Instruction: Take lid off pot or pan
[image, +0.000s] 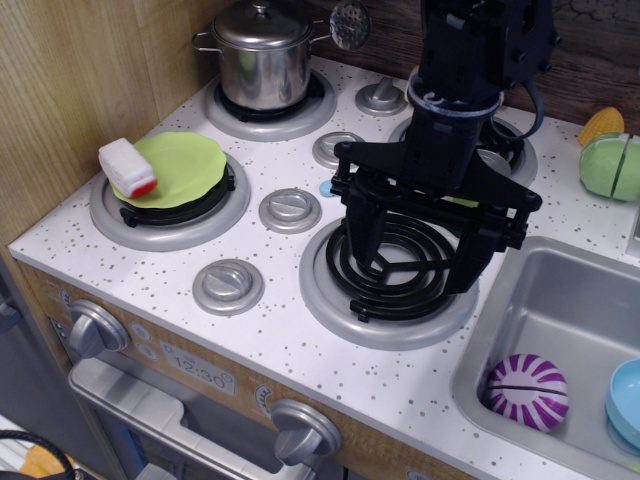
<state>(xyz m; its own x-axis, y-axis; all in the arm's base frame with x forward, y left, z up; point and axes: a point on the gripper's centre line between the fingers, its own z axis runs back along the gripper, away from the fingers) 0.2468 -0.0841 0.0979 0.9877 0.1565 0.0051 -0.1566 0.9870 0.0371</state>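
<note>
The shiny steel pot (262, 68) with two side loop handles stands on the back left burner. Its domed steel lid (259, 24) with a small silver knob sits on top of it. My black gripper (420, 265) hangs over the front right burner, well to the right of and in front of the pot. Its two fingers are spread wide apart and hold nothing.
A green plate (180, 168) with a white and red bottle (128, 166) lies on the front left burner. Grey stove dials (290, 210) dot the speckled counter. A sink (560, 300) at right holds a purple striped ball (527, 391). A wooden wall stands at left.
</note>
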